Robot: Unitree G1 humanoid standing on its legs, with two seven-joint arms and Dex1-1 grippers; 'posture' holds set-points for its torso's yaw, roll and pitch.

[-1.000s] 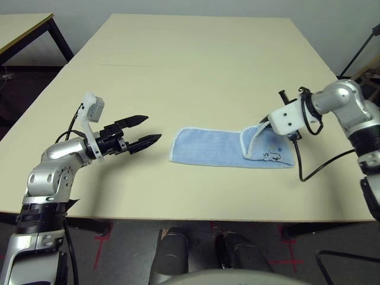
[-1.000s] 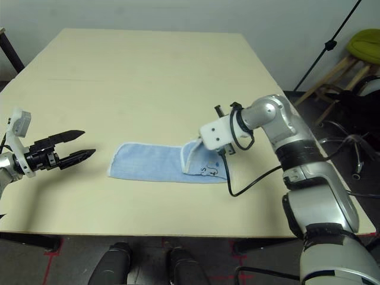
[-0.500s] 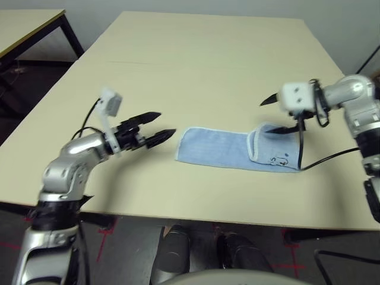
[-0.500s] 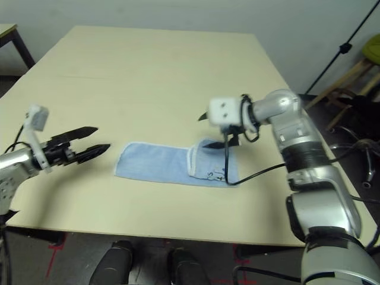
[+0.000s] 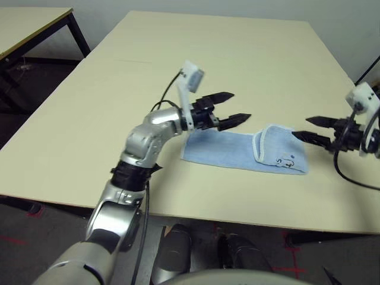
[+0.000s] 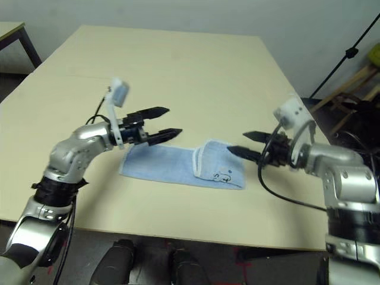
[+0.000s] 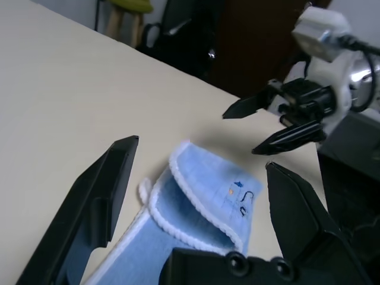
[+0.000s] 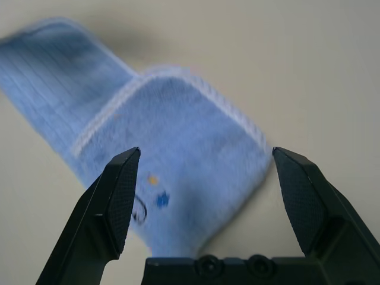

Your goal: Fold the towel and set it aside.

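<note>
The light blue towel lies flat on the table as a long strip. Its right end is folded back over itself, and the flap shows a small dark logo. My left gripper hovers open well above the strip's left half, fingers pointing right. My right gripper is open, just off the towel's right end, pointing left at the flap and touching nothing. The left wrist view shows the towel between my own open fingers, with the right gripper beyond. The right wrist view shows the flap ahead.
A second table stands at the far left. A black stand and a stool are off the right side. A black cable hangs from my right wrist over the table's right part.
My right gripper let go of the towel's folded end, opened and drew back to the right. My left arm swung right, from the table's left side to over the towel. The camera also shifted.
</note>
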